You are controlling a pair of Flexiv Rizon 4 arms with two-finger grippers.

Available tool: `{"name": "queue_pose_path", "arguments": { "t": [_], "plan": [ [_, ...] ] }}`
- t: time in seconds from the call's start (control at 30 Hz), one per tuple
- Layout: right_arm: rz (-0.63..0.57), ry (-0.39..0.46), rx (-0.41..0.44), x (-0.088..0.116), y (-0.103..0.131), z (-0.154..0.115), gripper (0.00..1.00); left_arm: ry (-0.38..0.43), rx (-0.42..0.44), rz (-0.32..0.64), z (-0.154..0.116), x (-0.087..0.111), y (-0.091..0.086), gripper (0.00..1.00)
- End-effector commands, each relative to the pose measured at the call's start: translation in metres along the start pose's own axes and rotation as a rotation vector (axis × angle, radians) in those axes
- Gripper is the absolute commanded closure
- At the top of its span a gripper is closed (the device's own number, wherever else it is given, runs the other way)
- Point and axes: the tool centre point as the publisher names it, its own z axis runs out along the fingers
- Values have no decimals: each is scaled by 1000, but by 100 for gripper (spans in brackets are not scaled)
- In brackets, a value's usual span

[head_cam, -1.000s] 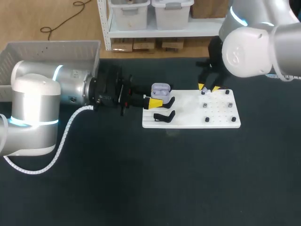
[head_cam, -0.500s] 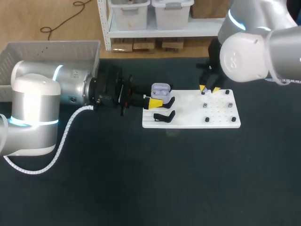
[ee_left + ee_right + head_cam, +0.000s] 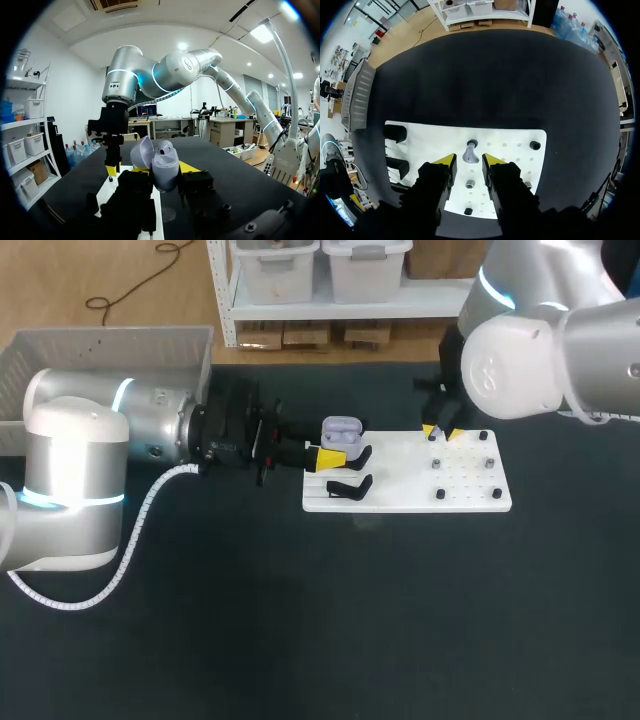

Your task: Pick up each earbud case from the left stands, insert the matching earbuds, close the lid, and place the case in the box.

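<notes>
Our left claw (image 3: 163, 171) is closed on the open case (image 3: 341, 431) from both sides, at the left edge of the white board (image 3: 470, 495) on the bench. Farther on, our right claw (image 3: 468, 160) hangs open astride an earbud (image 3: 470, 154) on its peg, with gaps either side.

Support surface: table (image 3: 300, 640), flat matte black top, spanning the whole working area in the head view.

Directly on it: one white board (image 3: 400, 480), rectangular, lying flat in the far middle of the top, long side running left to right, drilled with a grid of small holes. Black surface shows on all four sides of it.

Far-left corner: gray box (image 3: 110, 345) with slatted walls. Cannot tell whether it rests on the top or stands beside it.
</notes>
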Motion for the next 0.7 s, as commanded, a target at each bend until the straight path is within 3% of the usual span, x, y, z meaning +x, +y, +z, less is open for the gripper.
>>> {"name": "queue_pose_path", "arguments": {
  "t": [0.03,0.33,0.43,0.6,0.67,0.7],
  "plan": [
    [1,2,2,-2,0,2,68,-1,-4,2,0,1,-1,100],
    [4,-2,7,-2,-1,1,74,-1,-4,2,0,1,-1,100],
    [4,-1,8,-1,-1,1,82,-1,-4,2,0,1,-1,100],
    [10,4,12,-1,-2,3,87,-1,-4,2,0,1,-1,100],
    [11,5,13,-1,-2,3,100,-1,-4,2,0,1,-1,100],
    [11,6,13,0,-2,3,100,-1,-4,2,0,1,-1,100]
  ]
}}
